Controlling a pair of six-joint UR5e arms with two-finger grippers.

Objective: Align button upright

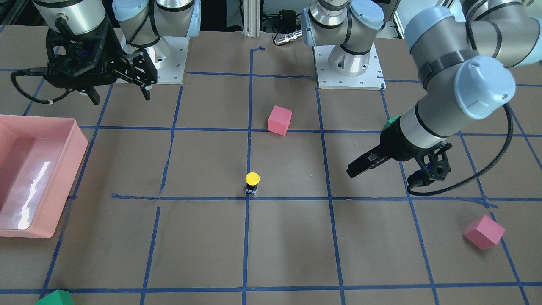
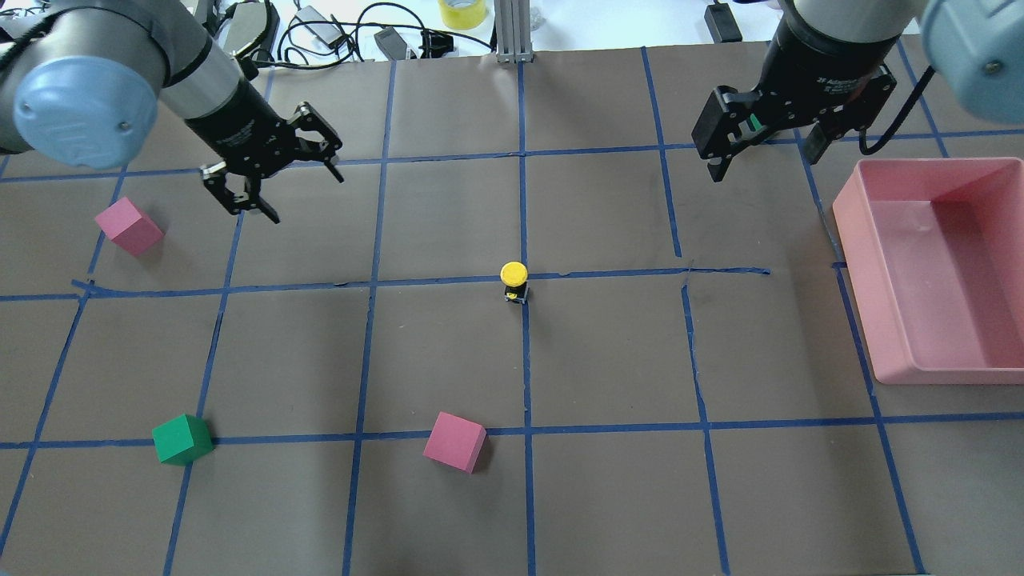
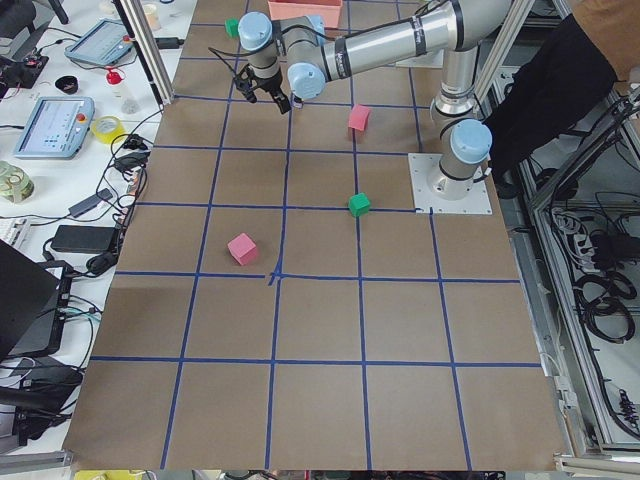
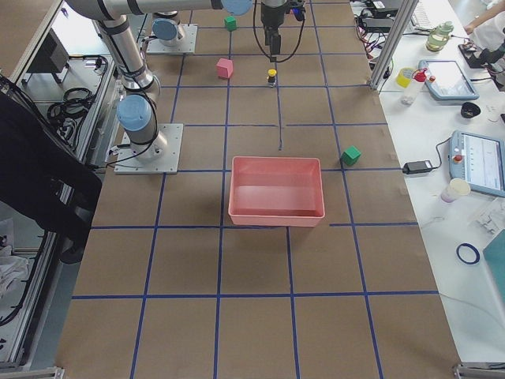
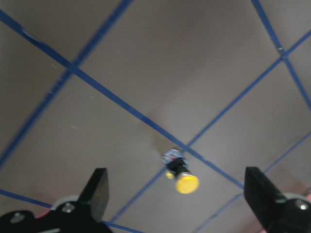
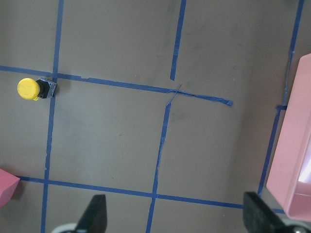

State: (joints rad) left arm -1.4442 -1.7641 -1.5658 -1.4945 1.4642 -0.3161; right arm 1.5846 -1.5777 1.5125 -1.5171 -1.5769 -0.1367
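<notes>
Upright, button (image 2: 514, 280) stands clear (at tape crossing (image 6: 54, 76)).

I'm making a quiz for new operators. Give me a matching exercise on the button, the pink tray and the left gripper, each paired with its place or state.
Things:
1. button
2. pink tray
3. left gripper

Places or states:
A. open, in the air above the table
B. upright at a tape crossing
C. on the robot's right side of the table

Pairs: 1-B, 2-C, 3-A

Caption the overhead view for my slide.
Button stands upright on the table; left pincer and right pincer hang open, well apart from it.
</notes>
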